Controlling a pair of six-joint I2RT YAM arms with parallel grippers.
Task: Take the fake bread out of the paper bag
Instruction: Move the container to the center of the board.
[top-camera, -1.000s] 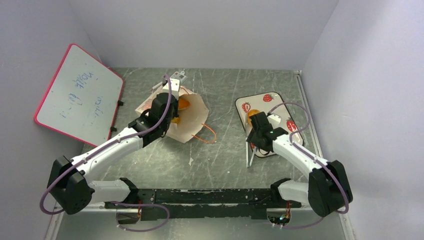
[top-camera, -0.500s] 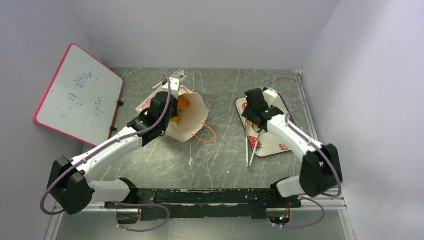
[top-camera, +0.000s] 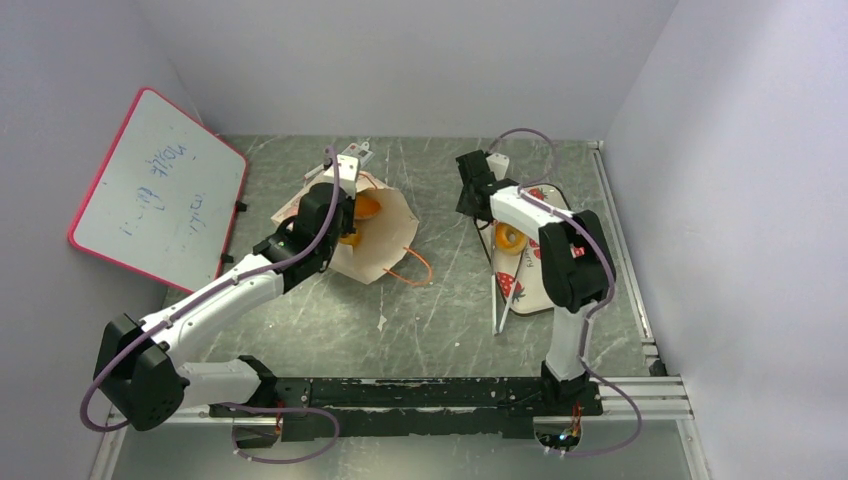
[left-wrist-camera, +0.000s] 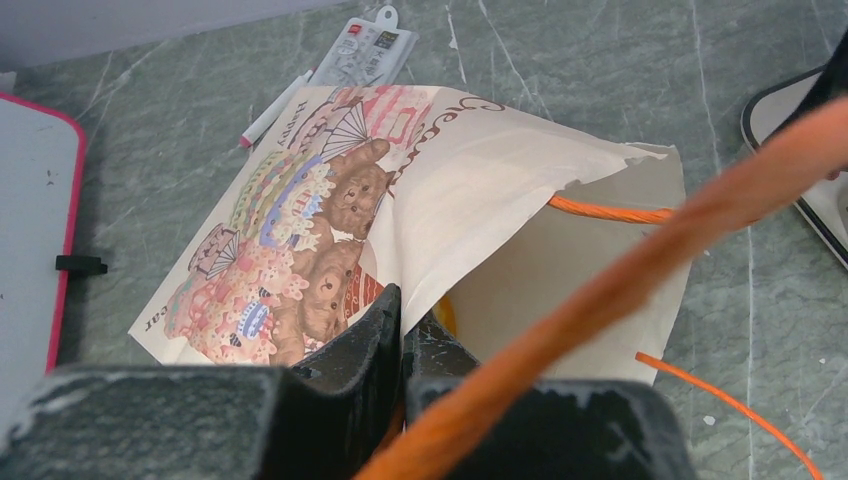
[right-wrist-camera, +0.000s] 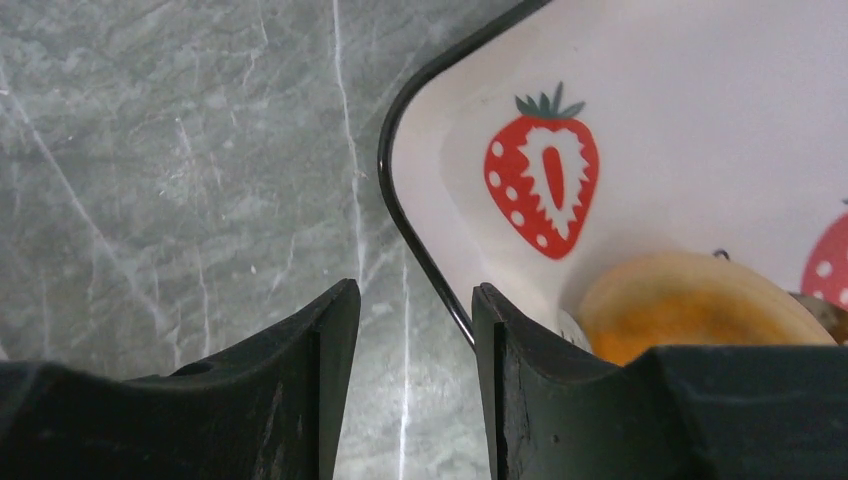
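Observation:
The paper bag (top-camera: 378, 240) lies on its side with its mouth toward the right, the bear picture (left-wrist-camera: 330, 215) facing up. My left gripper (left-wrist-camera: 402, 318) is shut on the upper edge of the bag's mouth and holds it up. An orange piece of fake bread (top-camera: 367, 207) shows inside the mouth. An orange cord handle (left-wrist-camera: 650, 245) crosses close to the left wrist camera. My right gripper (right-wrist-camera: 415, 300) is open and holds nothing, straddling the dark rim at the far left corner of the strawberry tray (right-wrist-camera: 650, 120). One ring-shaped piece of fake bread (top-camera: 510, 237) lies on that tray.
A pink-framed whiteboard (top-camera: 160, 205) leans at the left wall. A small white tag card (left-wrist-camera: 372, 45) and a marker (left-wrist-camera: 270, 112) lie behind the bag. A thin white stick (top-camera: 498, 312) lies by the tray's near left side. Walls close in on three sides.
My right arm has swung from the tray's near part to its far left corner, uncovering the ring-shaped bread on the tray; its jaws narrowed a little. The left arm has not moved.

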